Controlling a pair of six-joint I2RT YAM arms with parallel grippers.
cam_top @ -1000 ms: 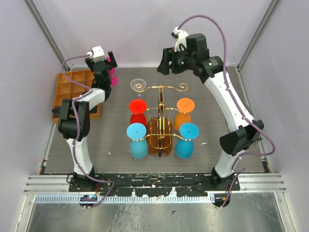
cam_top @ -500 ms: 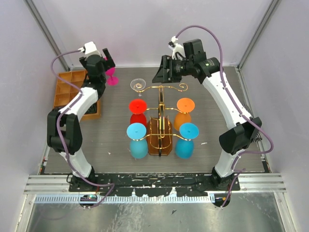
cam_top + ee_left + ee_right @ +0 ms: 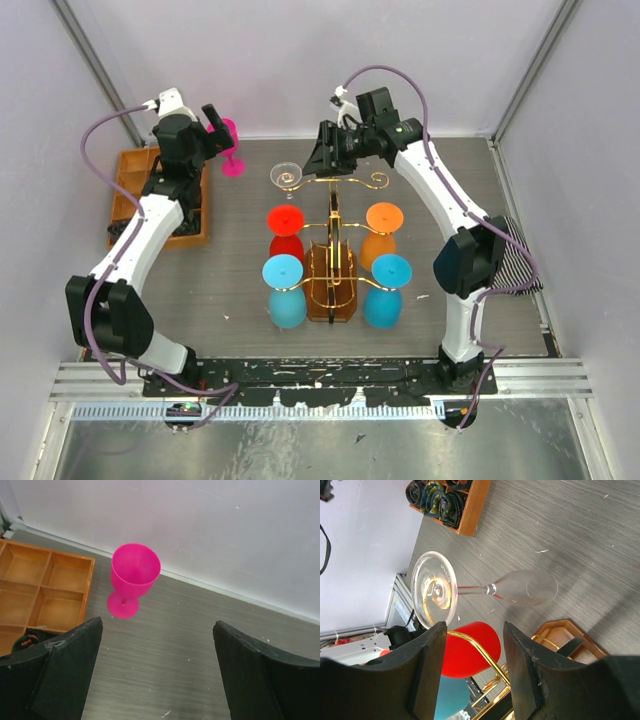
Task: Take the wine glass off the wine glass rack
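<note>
Because the clear wine glass [image 3: 286,177] hangs bowl-down with its foot caught in the far-left scroll of the wine glass rack [image 3: 333,250], its stem is the free part to take hold of, and it will probably have to slide out along the wire rather than lift straight up. Nearer on the same gold stand, the red glass [image 3: 284,232], the orange glass [image 3: 381,232] and two blue ones hang the same way, which leaves little room around the clear one.

At the far end of the rack, the right claw [image 3: 475,630] is aimed at that glass. Its jaws stand partly apart with nothing between them. In the wrist view the stem lies beyond the fingertips and lined up with the gap, and I see no contact yet.

Over by the far-left corner of the bench, the left claw [image 3: 157,630] is spread wide and empty above the pink glass [image 3: 135,572], which stands upright just beside the orange tray [image 3: 40,590], out of the way.
</note>
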